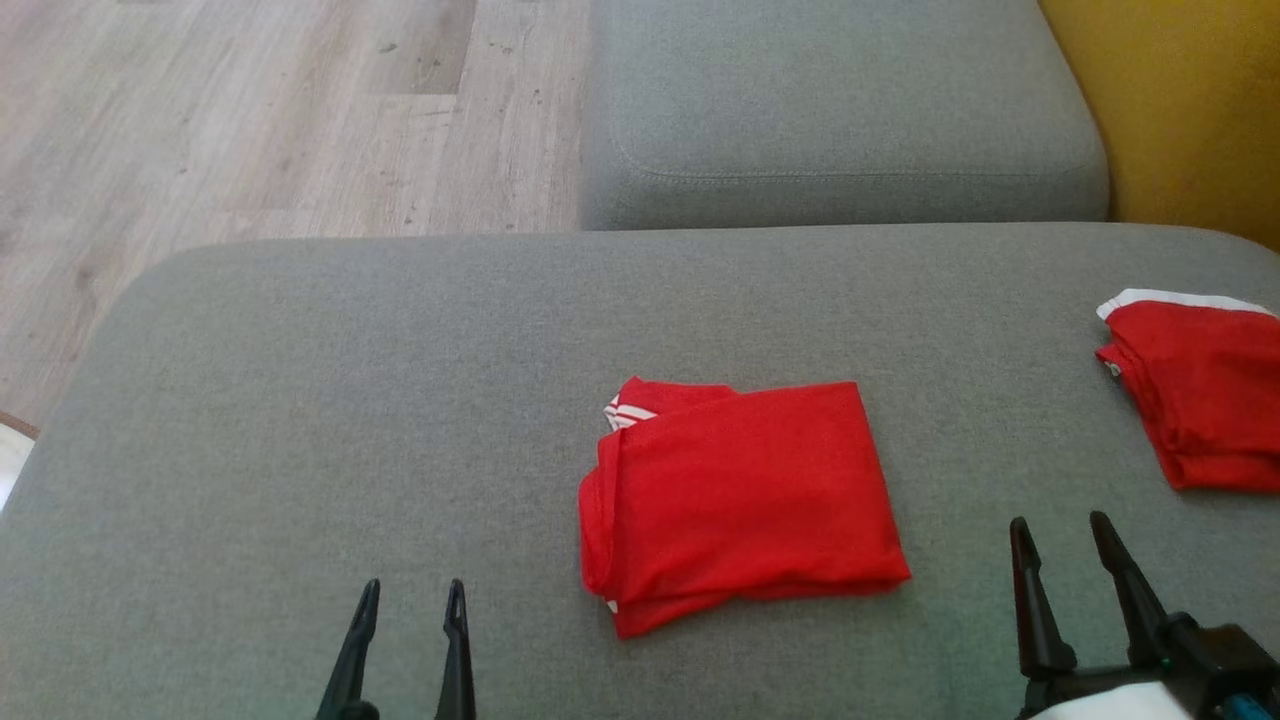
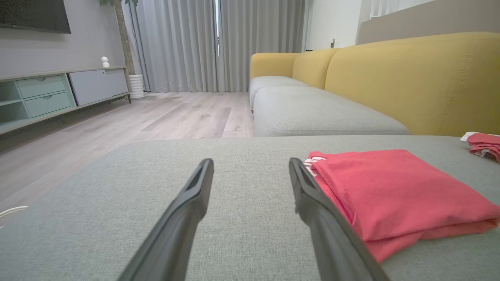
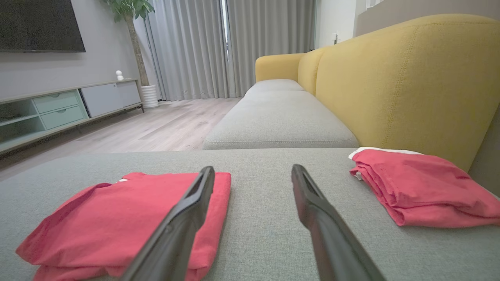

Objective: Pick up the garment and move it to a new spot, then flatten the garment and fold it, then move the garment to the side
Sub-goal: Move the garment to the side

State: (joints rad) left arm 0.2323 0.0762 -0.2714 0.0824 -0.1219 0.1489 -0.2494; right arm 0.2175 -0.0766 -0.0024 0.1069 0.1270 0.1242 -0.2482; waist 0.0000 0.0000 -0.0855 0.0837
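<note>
So, biggest thing first: the grey seat cushion (image 1: 300, 400) is taken up by very little, with wood floor (image 1: 250, 120) seen past its far left edge and a yellow backrest (image 1: 1180, 100) at the far right.

The red garment (image 1: 740, 500) is laid roughly mid-cushion, a bit right of centre, and it's already folded into a fairly tidy rectangle. Pickup, flattening and folding can pretty much be called done, judging by that shape. What looks to be left is the last bit, getting it moved off to the side. A second red garment (image 1: 1200, 400) is parked near the right edge, well apart from the first, so that's probably where the side pile is meant to be.

The left gripper (image 1: 414, 590) and right gripper (image 1: 1059, 522) are kept low at the near edge, either side of the folded piece, fingers spread wide, nothing held or touched.

Harder to call: the second garment is cut off by the frame, the fold's inner layers are hidden, and only a sliver of white striping is shown at the far left corner, so the type of clothing can't be told.
</note>
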